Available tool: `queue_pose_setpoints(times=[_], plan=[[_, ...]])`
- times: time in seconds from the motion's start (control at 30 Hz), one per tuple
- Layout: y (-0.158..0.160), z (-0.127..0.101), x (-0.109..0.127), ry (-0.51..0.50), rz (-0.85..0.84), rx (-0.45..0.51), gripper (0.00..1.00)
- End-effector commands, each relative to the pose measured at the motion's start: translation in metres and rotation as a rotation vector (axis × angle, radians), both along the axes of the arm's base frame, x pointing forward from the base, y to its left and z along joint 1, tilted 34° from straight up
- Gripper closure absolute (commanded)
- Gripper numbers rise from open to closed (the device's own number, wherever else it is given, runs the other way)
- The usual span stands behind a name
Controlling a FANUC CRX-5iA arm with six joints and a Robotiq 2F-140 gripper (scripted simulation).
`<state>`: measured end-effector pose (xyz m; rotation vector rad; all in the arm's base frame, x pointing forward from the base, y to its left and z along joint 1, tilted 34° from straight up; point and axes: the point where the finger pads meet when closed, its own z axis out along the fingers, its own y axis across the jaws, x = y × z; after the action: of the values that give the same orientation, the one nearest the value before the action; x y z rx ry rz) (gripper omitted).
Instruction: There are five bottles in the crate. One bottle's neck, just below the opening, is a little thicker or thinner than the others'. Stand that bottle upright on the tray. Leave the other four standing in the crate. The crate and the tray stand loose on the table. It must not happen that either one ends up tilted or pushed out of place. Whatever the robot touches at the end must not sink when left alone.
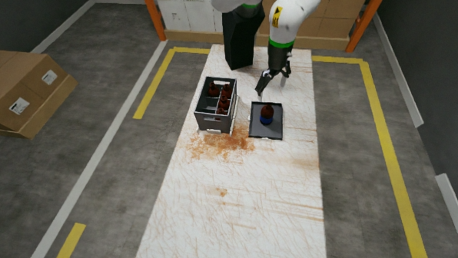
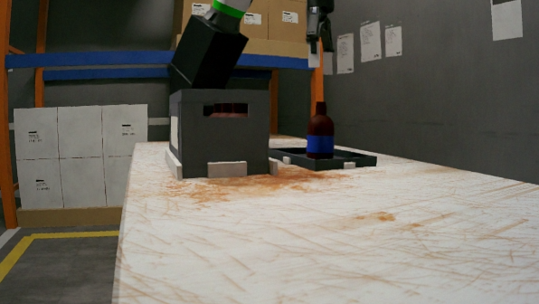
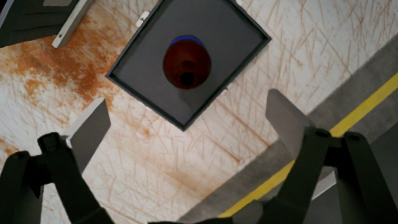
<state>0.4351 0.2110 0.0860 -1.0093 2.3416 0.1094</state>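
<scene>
In the top view, with the tray (image 1: 255,130) (image 2: 291,156) (image 3: 145,103) as landmark, one brown bottle with a blue band (image 1: 267,114) (image 2: 320,131) (image 3: 187,64) stands upright on it. Beside the tray is the grey crate (image 1: 213,124) (image 2: 222,140) (image 3: 30,25). Four bottles stand in the crate, the nearest to the camera mostly hidden by its wall; their necks are too small to compare. The gripper (image 1: 272,82) (image 2: 320,52) (image 3: 187,107) hangs near the tray's far edge, its fingers spread with nothing between them.

In the exterior view, the banded bottle is upright within the tray's rim, whose left end the crate cuts off. Through the crate's handle slot only dark red parts of bottles show. The gripper is above the tray, apart from the bottle, its upper part out of frame.

In the wrist view, the fingers are wide apart at either side below the tray. The tray's top corner is cut off, and only a corner of the crate shows. The bottle's shoulder hides most of its blue band.
</scene>
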Motion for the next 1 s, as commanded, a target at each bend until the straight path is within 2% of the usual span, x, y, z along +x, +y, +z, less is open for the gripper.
queue_pose_setpoints(times=[0.0, 0.33, 0.37, 0.97], plan=[[-0.0004, 0.002, -0.0005, -0.001, 0.0, 0.001, 0.0], [-0.0013, 0.0046, -0.0021, -0.001, 0.0, 0.001, 0.0], [-0.0013, 0.0046, -0.0021, -0.001, 0.0, 0.001, 0.9], [-0.0013, 0.0046, -0.0021, -0.001, 0.0, 0.001, 0.9]])
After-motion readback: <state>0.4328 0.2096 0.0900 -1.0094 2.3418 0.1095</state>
